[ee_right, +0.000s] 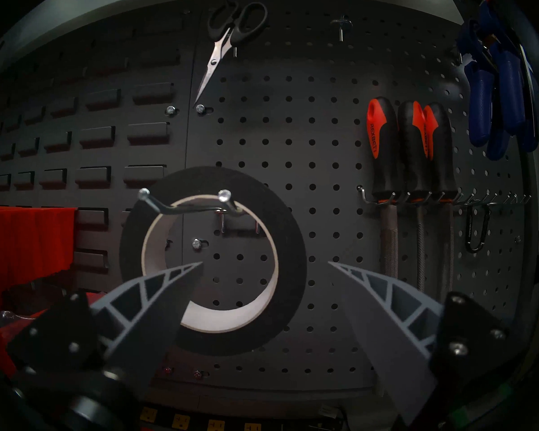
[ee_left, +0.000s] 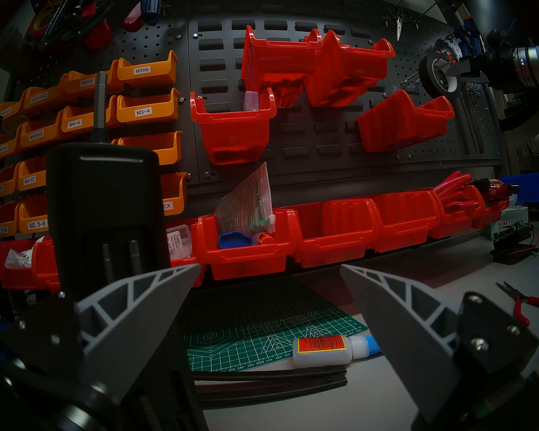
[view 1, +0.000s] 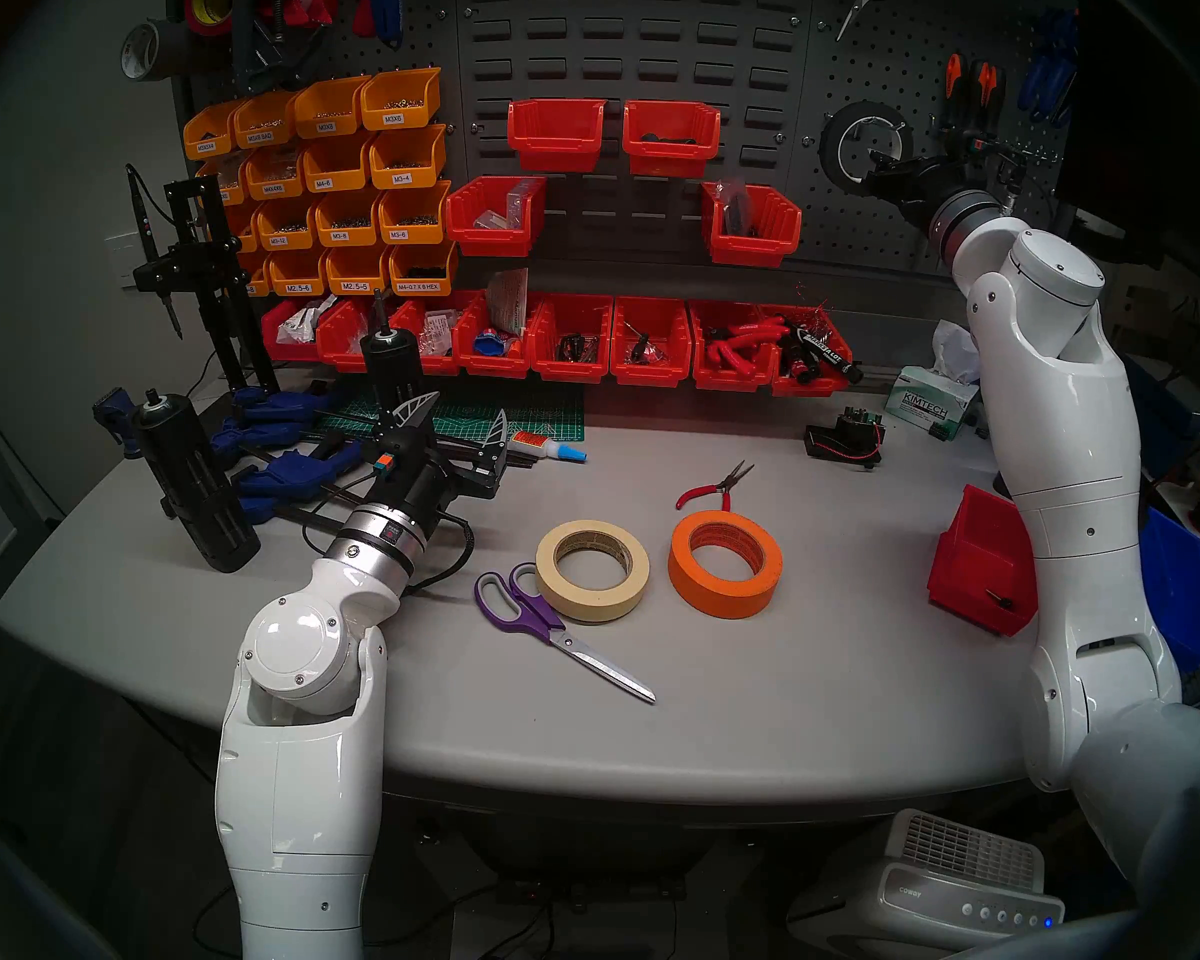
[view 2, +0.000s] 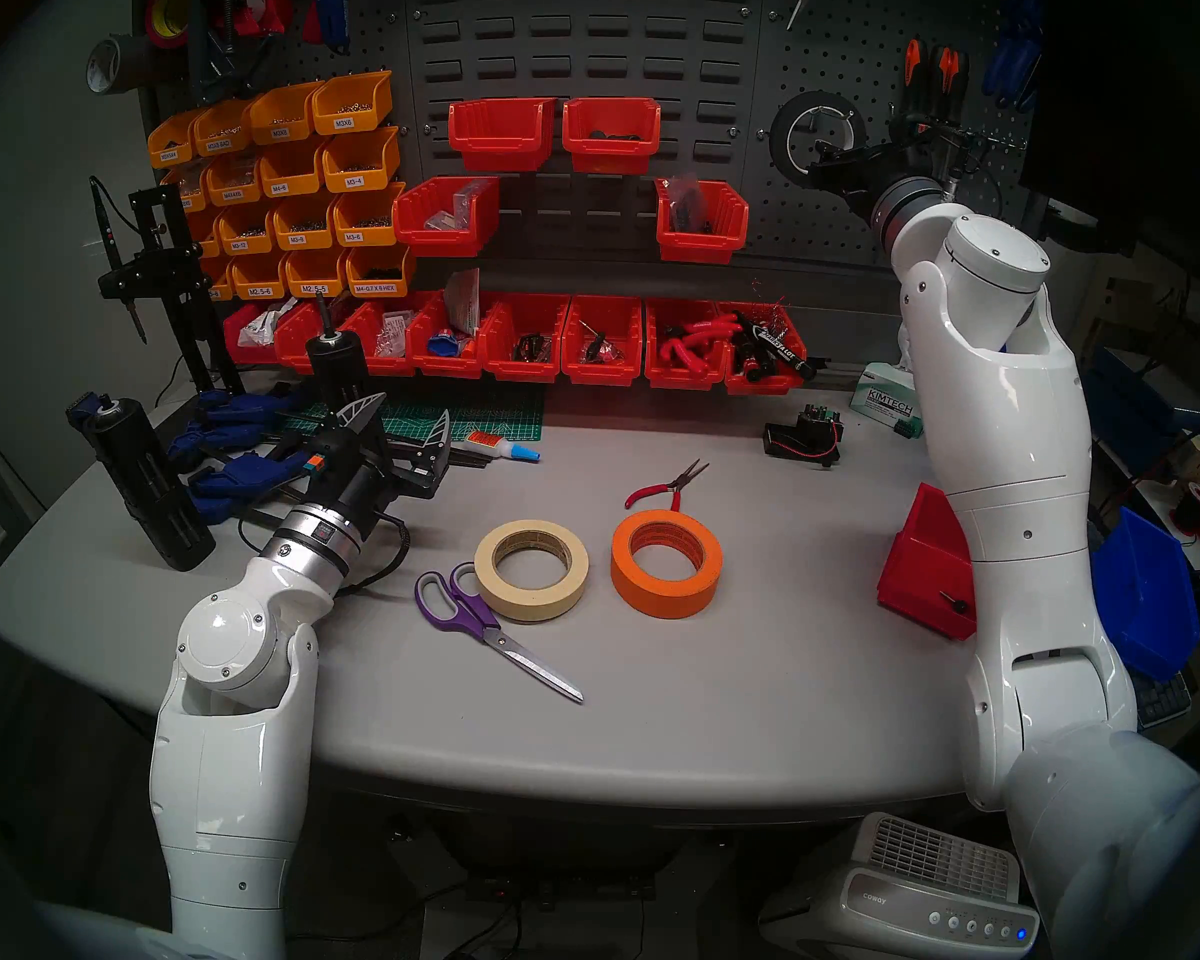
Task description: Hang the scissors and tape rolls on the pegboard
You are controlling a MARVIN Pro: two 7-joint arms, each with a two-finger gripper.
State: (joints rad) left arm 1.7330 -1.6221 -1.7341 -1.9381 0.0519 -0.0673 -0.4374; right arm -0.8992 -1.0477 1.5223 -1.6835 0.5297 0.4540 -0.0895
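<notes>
The purple-handled scissors (view 1: 545, 622) lie flat on the grey table (view 1: 826, 661), blades pointing front right. The cream tape roll (view 1: 594, 607) lies touching their handles, and the orange roll (view 1: 722, 602) lies to its right. The black roll with the white core (view 1: 829, 141) hangs on a metal hook (ee_right: 181, 208) on the dark pegboard (ee_right: 311, 141). My right gripper (ee_right: 265, 262) is open and empty just in front of the black roll (ee_right: 290, 250). My left gripper (view 1: 469, 411) is open and empty above the green mat at the table's back left.
Small dark-handled scissors (ee_right: 227, 32) and orange-and-black files (ee_right: 411, 147) hang on the pegboard. Red pliers (view 1: 715, 487) lie behind the orange roll. A red bin (view 1: 978, 564) stands at the right. A glue bottle (view 1: 549, 446), black tool holders (view 1: 188, 480) and blue clamps crowd the left.
</notes>
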